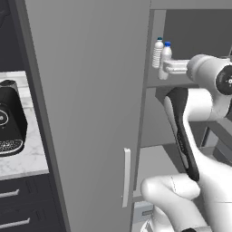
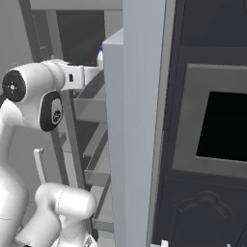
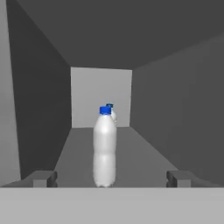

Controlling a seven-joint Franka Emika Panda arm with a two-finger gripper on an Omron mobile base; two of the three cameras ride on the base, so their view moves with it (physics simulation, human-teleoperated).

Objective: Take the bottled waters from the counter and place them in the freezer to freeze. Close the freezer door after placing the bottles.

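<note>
Both bottles upright on the upper freezer shelf: blue-cap bottle in front, teal-cap one behind it, with a clear gap between them. Claw spread wide w/ the blue-cap bottle standing ahead of the tips, not gripped. Freezer door open.

Bottles: two stand upright on a freezer shelf, the capped bottle in front, the ribbed bottle behind it
Gripper: level with the shelf, fingertips short of the front bottle, both apart from it
Freezer door: right of the shelves
Counter: left of the door
Coffee machine: on the counter
Oven cabinet: right of the freezer
</note>
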